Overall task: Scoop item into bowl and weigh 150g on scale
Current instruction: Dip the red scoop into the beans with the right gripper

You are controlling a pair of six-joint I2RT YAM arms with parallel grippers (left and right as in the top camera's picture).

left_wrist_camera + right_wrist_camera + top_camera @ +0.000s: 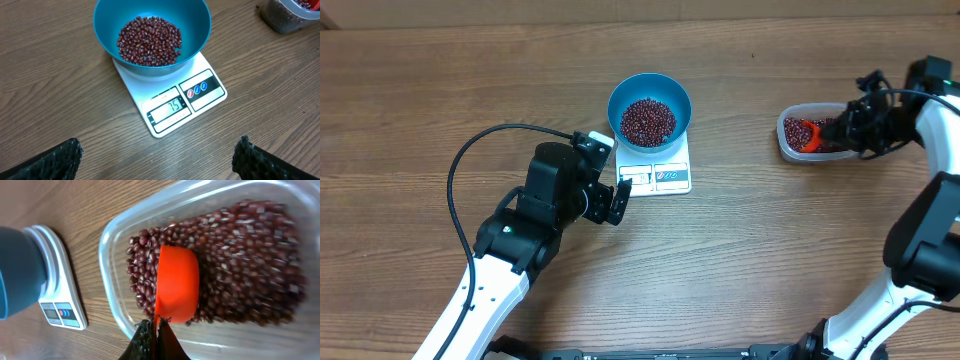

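Overhead: the blue bowl sits on the white scale at table centre, with beans heaped inside. The left gripper hovers just beside the scale, holding nothing. Far right, the right gripper reaches into a clear tub with an orange scoop.

Left wrist: the fingers are spread wide at the lower corners. The scale's display seems to read 75, roughly half the target, so more scooping is likely needed.

Right wrist: the jaws are clamped on the scoop's handle and the scoop is dug into the tub's beans. The step in hand looks like loading; next, the scoop needs lifting level, carrying to the bowl and tipping gently. The cup's inside faces away, so its fill is hidden; the far beans are blurred.
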